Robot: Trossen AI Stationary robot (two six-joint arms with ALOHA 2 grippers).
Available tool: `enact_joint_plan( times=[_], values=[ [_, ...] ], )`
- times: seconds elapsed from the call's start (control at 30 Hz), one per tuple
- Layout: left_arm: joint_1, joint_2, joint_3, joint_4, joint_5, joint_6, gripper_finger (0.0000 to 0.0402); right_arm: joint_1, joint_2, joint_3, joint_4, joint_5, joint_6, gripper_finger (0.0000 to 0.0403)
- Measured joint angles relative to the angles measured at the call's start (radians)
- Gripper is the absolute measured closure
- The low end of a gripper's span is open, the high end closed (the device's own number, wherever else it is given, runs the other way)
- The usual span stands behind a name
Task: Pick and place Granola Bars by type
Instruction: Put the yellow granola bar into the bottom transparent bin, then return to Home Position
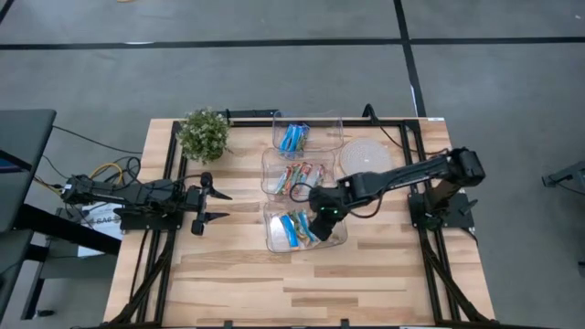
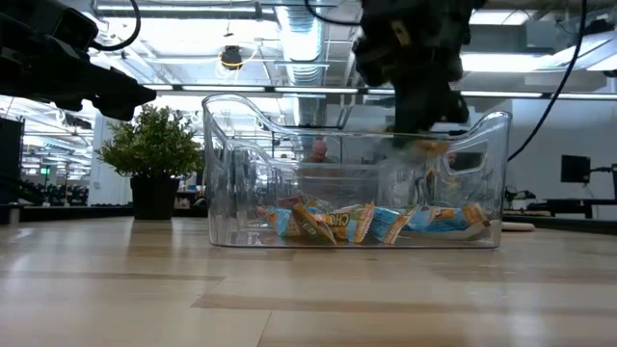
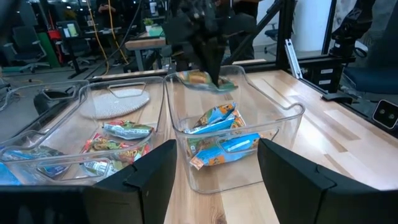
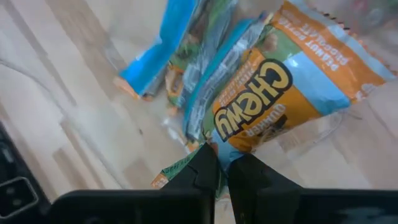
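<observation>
Three clear tubs stand in a row at mid-table. The far tub holds bright blue bars, the middle tub red-green-orange ones. In the near tub lie several tan-orange and light blue bars. My right gripper hangs over that near tub, shut on one tan-orange bar, which also shows in the left wrist view. My left gripper waits open at the table's left side, its fingers pointing level toward the tubs. My right gripper pinches the tan-orange bar by one end of its wrapper between its two fingers. The fingers come from above, slanting down. The bar hangs at about the height of the near tub's rim, clear of the bars on the tub's bottom.
A small potted plant stands at the far left of the table. A white round mat lies right of the tubs. Bare wood stretches along the table's near side.
</observation>
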Motion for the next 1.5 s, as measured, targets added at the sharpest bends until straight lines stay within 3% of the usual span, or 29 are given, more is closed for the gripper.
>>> enact_joint_plan(
  times=[0.43,0.9,1.1,1.27,1.5],
  values=[
    [0.000,-0.001,0.000,0.000,0.000,0.000,0.0182,0.010,0.078,-0.001,-0.003,-0.061,-0.050,0.0376],
    [0.000,-0.001,0.000,0.000,0.000,0.000,0.0182,0.010,0.080,0.000,0.046,-0.061,-0.050,0.0230],
    [0.000,-0.001,0.000,0.000,0.001,0.000,0.0182,0.015,-0.016,0.000,0.177,-0.052,-0.017,0.0201],
    [0.000,-0.001,0.000,0.000,0.002,0.000,0.0182,0.043,-0.132,0.000,0.342,0.096,-0.028,0.0199],
    [0.000,-0.001,0.000,0.000,0.002,0.000,0.0182,0.082,-0.288,-0.040,0.422,0.126,-0.262,0.0207]
  ],
)
